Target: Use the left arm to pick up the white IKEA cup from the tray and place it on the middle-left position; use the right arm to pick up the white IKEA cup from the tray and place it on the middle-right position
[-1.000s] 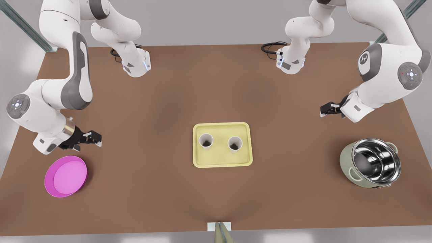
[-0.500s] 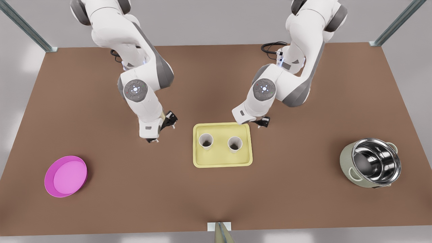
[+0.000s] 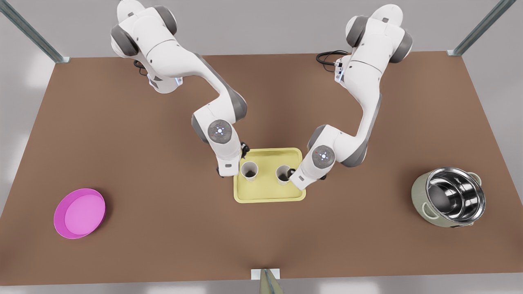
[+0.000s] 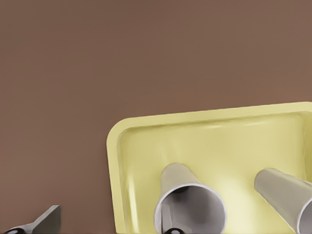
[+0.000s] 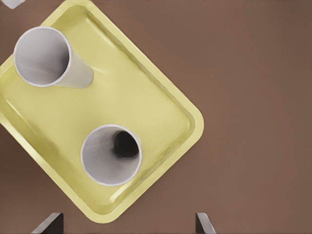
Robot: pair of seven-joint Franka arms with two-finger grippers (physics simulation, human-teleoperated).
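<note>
Brown table (image 3: 122,163), two white arms reaching in from the far edge. Yellow tray (image 3: 269,194) sits mid-table with two white cups standing upright inside it, side by side and apart: left cup (image 3: 249,170) toward the front view's left, right cup (image 3: 284,174) toward its right. Left gripper (image 3: 241,157) is at the tray's left edge, just beside the left cup, mostly hidden under its own wrist in the front view. In the left wrist view that cup (image 4: 190,202) sits close below the camera with the other cup (image 4: 287,197) farther along the tray (image 4: 146,146); one grey fingertip (image 4: 41,224) shows off the tray over bare table, a second dark tip at the cup's rim, so the jaws look apart with the cup off to one side, not clamped. Right gripper (image 3: 292,173) is at the right cup, on its tray-edge side. In the right wrist view, two fingertips (image 5: 48,224) stand wide apart, the near cup (image 5: 111,155) just ahead of the gap, not gripped; far cup (image 5: 44,57) beyond, both on the tray (image 5: 180,117). Magenta dish (image 3: 79,213) near the front-left corner; steel pot (image 3: 449,198) at the right, both well clear of the tray.
</note>
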